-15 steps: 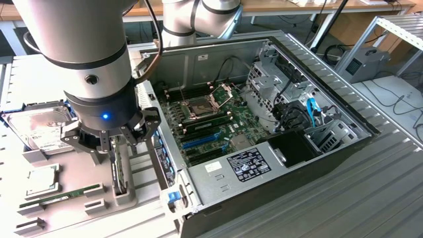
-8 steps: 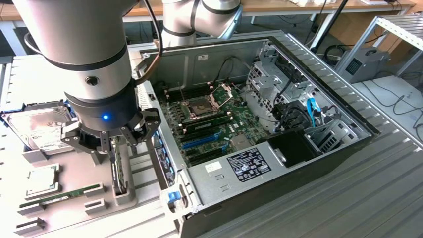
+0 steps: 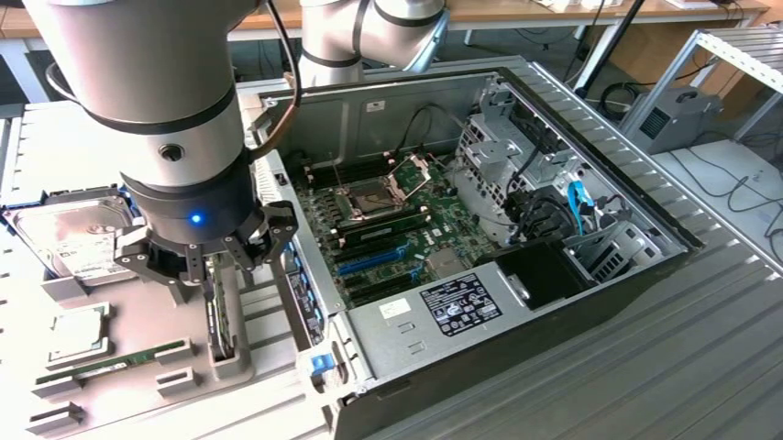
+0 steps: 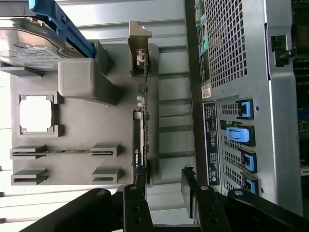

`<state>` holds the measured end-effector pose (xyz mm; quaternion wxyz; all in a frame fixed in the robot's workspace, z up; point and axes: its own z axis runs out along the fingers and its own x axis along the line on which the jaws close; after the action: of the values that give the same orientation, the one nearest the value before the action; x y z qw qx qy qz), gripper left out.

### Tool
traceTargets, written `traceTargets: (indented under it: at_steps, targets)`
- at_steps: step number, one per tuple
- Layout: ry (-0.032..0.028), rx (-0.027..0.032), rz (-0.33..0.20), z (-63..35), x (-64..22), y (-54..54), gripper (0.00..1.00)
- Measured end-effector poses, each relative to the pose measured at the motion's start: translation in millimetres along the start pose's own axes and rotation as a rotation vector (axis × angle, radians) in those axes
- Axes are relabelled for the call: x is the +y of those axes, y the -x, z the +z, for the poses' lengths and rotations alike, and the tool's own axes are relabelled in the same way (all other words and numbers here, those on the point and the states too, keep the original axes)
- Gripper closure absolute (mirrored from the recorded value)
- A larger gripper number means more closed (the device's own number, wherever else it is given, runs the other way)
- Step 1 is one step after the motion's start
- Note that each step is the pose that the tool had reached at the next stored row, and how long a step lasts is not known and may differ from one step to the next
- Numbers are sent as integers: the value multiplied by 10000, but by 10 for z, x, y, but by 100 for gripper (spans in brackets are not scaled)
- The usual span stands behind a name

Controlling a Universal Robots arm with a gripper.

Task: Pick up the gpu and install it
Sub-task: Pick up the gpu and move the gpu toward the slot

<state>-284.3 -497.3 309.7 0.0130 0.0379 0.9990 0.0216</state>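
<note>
The jaws are held open, with nothing gripped, just above the graphics card (image 3: 220, 323) (image 4: 141, 130). The card is stood on its edge in a slot of the grey holder (image 3: 135, 390) (image 4: 87, 125), beside the open computer case (image 3: 588, 302) on the table (image 3: 685, 367). A hard drive (image 3: 80, 238) (image 4: 29, 48) and a memory stick (image 3: 116, 362) (image 4: 63, 151) are kept on the same holder.

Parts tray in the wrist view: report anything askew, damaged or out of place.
Nothing stands out. The gpu stands on edge in its slot, the hard drive, processor and memory stick sit squarely in their holders, and the open gripper hangs by the gpu's end.
</note>
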Motion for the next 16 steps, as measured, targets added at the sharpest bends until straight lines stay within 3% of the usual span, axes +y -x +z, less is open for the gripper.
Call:
traceTargets:
  at_steps: [16]
  targets:
    - [0,0,-1,42,-2,-1,58]
